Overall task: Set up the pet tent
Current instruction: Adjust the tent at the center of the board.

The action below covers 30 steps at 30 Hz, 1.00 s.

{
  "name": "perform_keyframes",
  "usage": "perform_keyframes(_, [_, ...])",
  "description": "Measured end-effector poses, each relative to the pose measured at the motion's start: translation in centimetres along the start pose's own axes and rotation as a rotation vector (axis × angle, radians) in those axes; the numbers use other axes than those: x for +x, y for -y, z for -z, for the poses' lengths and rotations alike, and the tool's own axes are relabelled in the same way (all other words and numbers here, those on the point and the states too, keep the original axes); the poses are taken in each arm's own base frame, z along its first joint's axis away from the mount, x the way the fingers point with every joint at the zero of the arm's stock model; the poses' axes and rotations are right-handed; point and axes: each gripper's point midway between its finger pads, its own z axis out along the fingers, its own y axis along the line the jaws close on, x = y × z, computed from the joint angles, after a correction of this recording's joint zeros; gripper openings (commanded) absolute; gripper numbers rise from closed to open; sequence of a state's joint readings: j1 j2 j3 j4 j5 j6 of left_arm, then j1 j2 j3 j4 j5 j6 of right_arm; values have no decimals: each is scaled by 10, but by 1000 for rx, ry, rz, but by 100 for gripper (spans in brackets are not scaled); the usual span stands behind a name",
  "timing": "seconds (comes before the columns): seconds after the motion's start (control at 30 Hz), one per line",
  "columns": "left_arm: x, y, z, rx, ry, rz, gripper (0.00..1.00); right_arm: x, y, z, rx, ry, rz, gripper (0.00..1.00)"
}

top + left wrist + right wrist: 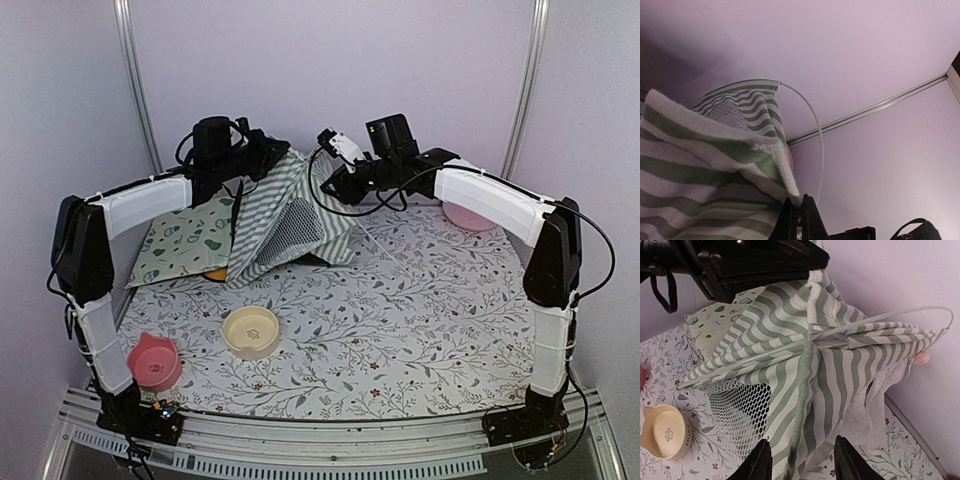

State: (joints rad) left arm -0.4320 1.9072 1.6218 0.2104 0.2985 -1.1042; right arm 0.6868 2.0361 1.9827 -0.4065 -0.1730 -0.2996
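Observation:
The pet tent (290,215) stands half raised at the back of the table, grey-green and white stripes with a mesh window (297,230). My left gripper (270,160) holds its top corner from the left. In the left wrist view the jaws (799,202) are pinched on a striped fabric tip (715,165), and a thin white pole (817,130) arcs beside it. My right gripper (335,185) hovers at the tent's right side. Its dark fingers (762,460) stand apart in front of the striped cloth (840,365) and hold nothing. A bent pole (900,312) and the lace flap (875,400) show.
A cream mat with teal shapes (185,240) lies left of the tent, with something orange (215,273) at its edge. A cream bowl (250,331) and a pink bowl (155,362) sit front left. Another pink dish (465,215) is back right, behind the right arm.

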Motion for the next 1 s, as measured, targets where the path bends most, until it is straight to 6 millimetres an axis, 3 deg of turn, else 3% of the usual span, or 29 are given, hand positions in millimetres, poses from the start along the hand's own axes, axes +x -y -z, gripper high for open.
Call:
perform_keyframes(0.13, [1,1,3,-9,7,1,0,2,-1,-1,-9,-14,-15,10])
perform_keyframes(0.2, [0,2,6,-12,13,2,0,2,-2,0,-14,-16,-18,5])
perform_keyframes(0.43, [-9,1,17,-27,25,18,0,18,-11,5,-42,-42,-26,3])
perform_keyframes(0.6, [-17,3,28,-22,26,37,0,34,-19,19,-50,-55,-35,3])
perform_keyframes(0.83, [-30,6,45,-9,32,62,0,83,-31,54,-66,-113,-76,3])
perform_keyframes(1.0, [-59,-2,58,-16,94,71,0,125,-33,66,-56,-203,-117,7])
